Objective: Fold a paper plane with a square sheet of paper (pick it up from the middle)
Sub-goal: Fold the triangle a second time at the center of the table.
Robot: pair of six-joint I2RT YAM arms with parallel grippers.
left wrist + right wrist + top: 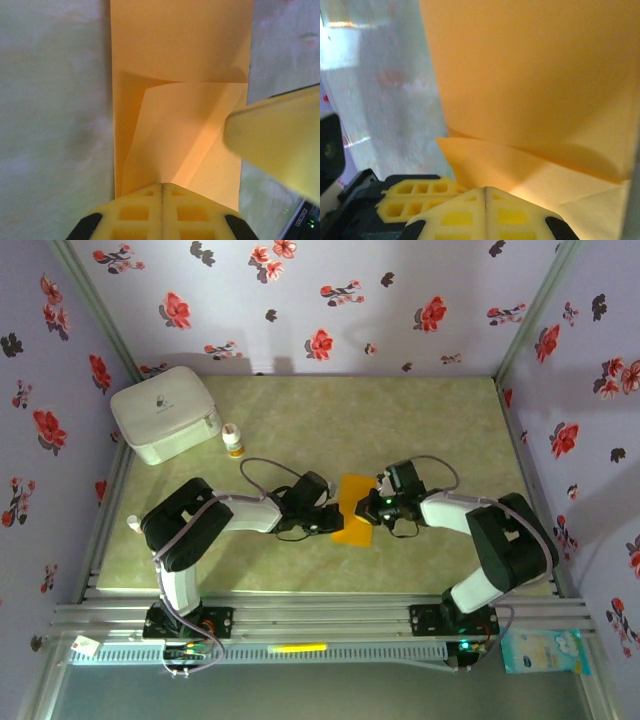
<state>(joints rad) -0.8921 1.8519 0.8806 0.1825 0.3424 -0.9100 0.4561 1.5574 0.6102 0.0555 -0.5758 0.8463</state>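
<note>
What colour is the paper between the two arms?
The square sheet of paper is plain bright orange, seen best in the left wrist view.

We see our left gripper (162, 192) at the bottom edge, its yellow jaws pressed together with no gap and its tips at the near end of the square sheet of paper (180, 55). The orange sheet lies as an upright strip on the pale green table (55, 125), with a slanted flap (185, 130) folded over its lower half. We cannot tell whether the tips pinch it. The right gripper (240, 132), blurred, reaches in over the sheet's right edge
</note>
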